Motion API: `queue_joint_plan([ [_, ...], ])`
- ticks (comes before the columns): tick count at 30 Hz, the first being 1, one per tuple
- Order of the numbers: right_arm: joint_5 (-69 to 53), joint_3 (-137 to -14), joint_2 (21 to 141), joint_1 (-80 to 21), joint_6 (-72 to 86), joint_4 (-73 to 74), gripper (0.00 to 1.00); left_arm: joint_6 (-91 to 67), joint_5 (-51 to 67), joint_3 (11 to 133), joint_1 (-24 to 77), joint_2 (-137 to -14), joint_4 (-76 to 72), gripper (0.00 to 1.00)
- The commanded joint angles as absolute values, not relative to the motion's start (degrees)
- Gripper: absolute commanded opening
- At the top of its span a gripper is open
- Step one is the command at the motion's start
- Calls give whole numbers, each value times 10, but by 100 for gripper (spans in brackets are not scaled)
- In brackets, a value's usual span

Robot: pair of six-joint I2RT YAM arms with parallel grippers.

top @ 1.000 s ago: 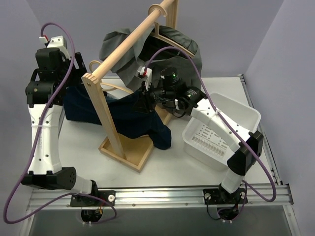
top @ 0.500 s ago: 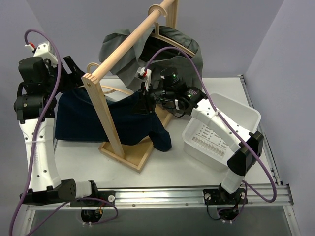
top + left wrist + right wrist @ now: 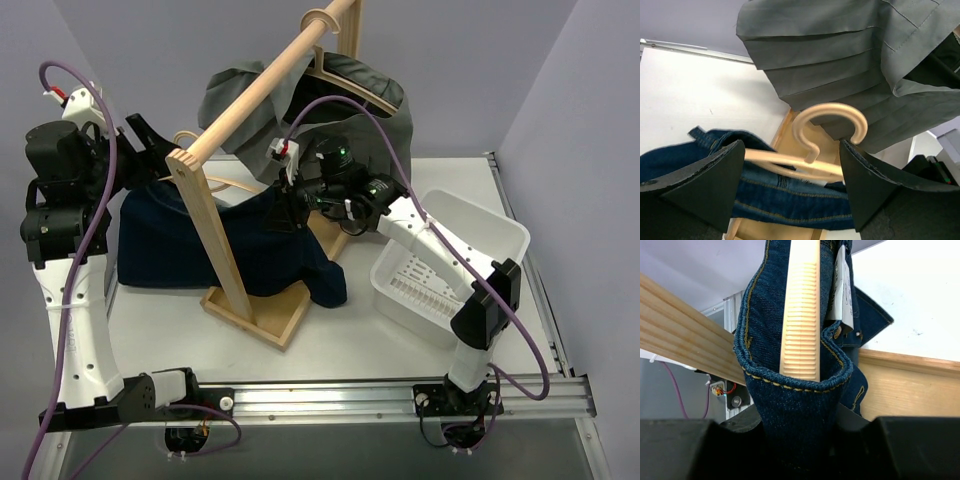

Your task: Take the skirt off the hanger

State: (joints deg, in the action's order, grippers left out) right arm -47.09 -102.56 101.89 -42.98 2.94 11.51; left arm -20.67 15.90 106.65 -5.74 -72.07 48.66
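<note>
Near the white table's (image 3: 350,330) left edge, the dark blue denim skirt (image 3: 170,250) spreads across the light wooden rack's (image 3: 262,88) base, its waistband wrapped round a ribbed arm of the pale wooden hanger (image 3: 830,108). The right gripper (image 3: 799,432) pinches that waistband, fingertips buried in cloth. The left gripper (image 3: 792,175) gapes wide astride the hanger; contact is unclear. Behind, a grey pleated skirt (image 3: 840,55) hides much of the rack's far post
</note>
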Motion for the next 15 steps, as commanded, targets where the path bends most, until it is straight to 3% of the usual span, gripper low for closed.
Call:
queue_joint_plan([
  [1,-499,-1073,1005,-449,23,68,0,-221,185,1080,-60,-743,442,85],
  [10,-502,-1088,1006,-476,23,83,0,-232,193,1085,-60,-780,419,77],
  [12,-500,-1086,1005,-480,31,77,0,-236,208,1082,-60,-780,410,59],
  [14,-503,-1088,1005,-482,33,79,0,-237,225,1082,-60,-782,399,28],
  [15,-496,-1091,1006,-483,33,82,0,-239,235,1082,-60,-782,396,3],
])
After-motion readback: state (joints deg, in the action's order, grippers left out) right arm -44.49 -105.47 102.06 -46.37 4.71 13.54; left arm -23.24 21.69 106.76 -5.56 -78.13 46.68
